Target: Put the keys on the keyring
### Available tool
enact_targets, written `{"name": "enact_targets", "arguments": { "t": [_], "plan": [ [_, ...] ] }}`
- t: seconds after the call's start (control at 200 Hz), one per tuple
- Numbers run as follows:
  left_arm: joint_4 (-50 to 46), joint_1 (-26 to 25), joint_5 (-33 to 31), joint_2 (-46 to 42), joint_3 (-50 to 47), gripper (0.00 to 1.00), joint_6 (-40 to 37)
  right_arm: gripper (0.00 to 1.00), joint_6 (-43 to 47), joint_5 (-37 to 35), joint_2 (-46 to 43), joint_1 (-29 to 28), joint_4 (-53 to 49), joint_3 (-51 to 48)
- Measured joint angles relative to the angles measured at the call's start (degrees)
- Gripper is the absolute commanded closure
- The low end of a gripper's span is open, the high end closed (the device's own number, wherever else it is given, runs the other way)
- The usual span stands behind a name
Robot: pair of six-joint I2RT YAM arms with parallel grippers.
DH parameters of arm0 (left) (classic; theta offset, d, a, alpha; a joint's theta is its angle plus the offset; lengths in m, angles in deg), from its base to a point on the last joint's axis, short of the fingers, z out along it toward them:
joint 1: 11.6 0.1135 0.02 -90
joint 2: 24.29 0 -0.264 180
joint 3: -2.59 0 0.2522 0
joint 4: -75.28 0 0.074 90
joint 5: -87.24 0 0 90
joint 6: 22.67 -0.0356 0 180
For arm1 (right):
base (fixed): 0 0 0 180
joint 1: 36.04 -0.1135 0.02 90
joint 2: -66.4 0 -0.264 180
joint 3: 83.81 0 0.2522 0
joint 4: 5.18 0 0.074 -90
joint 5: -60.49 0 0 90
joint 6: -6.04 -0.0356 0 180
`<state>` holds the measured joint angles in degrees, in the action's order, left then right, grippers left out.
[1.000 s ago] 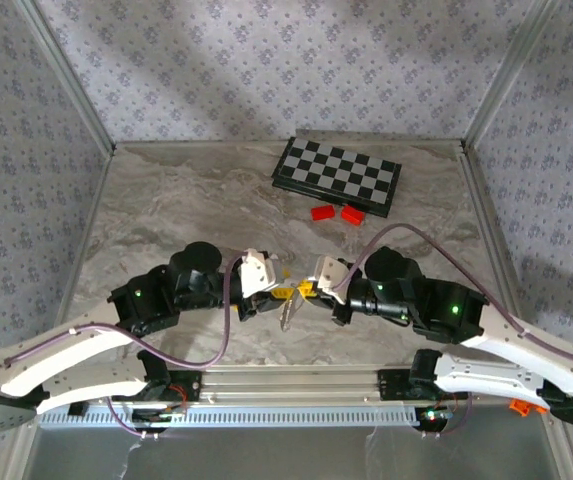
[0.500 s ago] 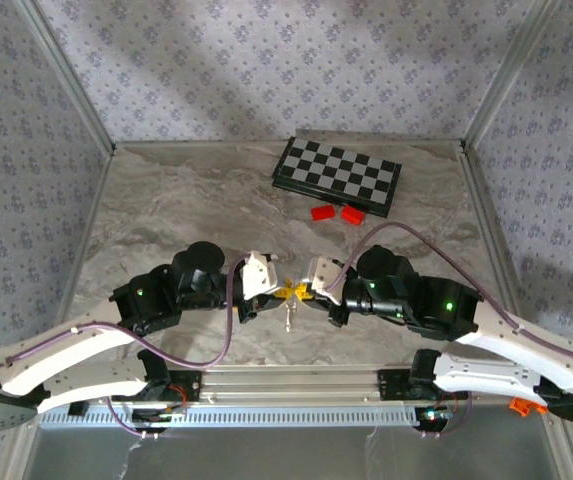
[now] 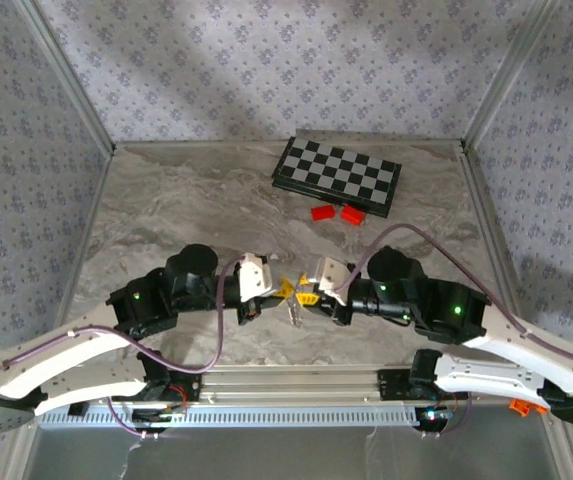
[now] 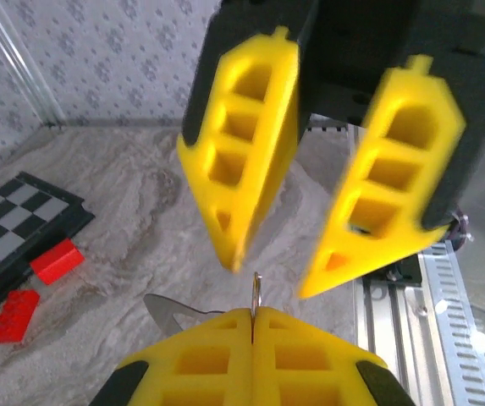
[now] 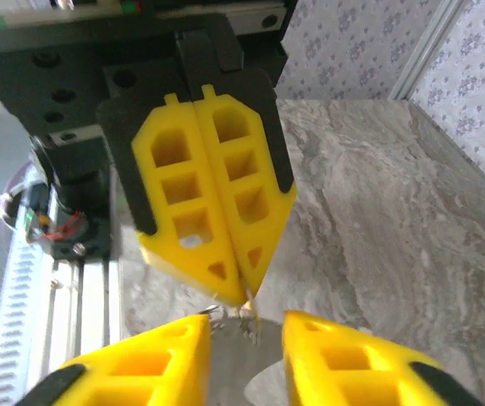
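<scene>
My left gripper [image 3: 282, 290] is shut on the thin metal keyring [image 4: 256, 290], whose edge sticks up from between its yellow fingertips [image 4: 217, 326]. A silver key [image 3: 293, 312] hangs below the ring; in the left wrist view the key [image 4: 164, 309] pokes out to the left. My right gripper [image 3: 307, 297] faces the left one tip to tip and is open. In the right wrist view the key [image 5: 246, 364] hangs between the right gripper's [image 5: 246, 328] spread fingers, apart from both. The left gripper's closed tips [image 5: 244, 292] pinch the ring just above.
A folded checkerboard [image 3: 338, 175] lies at the back of the marble table [image 3: 166, 210], with two red bricks [image 3: 323, 212] [image 3: 352, 213] in front of it. The aluminium rail [image 3: 296, 380] runs along the near edge under both grippers.
The left gripper has closed on the keyring. The right gripper, shut before, has opened and let go, and drew back slightly to the right. The key now hangs from the left gripper's hold.
</scene>
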<state>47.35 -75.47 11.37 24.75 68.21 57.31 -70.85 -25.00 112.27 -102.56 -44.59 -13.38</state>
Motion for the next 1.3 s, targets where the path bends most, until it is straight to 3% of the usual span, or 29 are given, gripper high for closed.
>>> {"name": "enact_targets", "arguments": {
  "t": [0.165, 0.375, 0.81, 0.97, 1.134, 1.209, 1.299],
  "plan": [
    [7.72, 0.00, 1.99, -3.78, -4.28, 1.00, 1.81, 0.51, -1.49, 1.49, -5.90, 0.00, 4.44, -4.55],
    [14.38, 0.00, 5.31, -4.98, -6.40, 1.00, 4.17, 0.58, -2.64, 2.93, -8.66, 0.17, 8.66, -6.58],
    [17.49, 0.00, 6.51, -5.01, -7.15, 1.00, 6.23, 0.68, -3.52, 6.78, -7.02, 0.83, 15.43, -8.17],
    [17.86, 0.00, 7.17, -5.01, -7.28, 1.00, 6.51, 0.78, -4.09, 7.41, -6.03, 0.94, 16.68, -8.44],
    [17.88, 0.02, 7.28, -5.03, -7.45, 1.00, 6.64, 1.00, -4.68, 7.98, -5.70, 1.09, 17.40, -8.70],
    [17.84, 0.07, 7.17, -5.09, -7.45, 1.00, 6.64, 1.00, -4.90, 7.96, -5.70, 1.16, 17.64, -8.79],
    [17.38, 0.11, 6.86, -5.14, -7.45, 0.83, 6.45, 1.00, -4.72, 7.74, -5.68, 1.14, 17.51, -8.79]
  ]
}}
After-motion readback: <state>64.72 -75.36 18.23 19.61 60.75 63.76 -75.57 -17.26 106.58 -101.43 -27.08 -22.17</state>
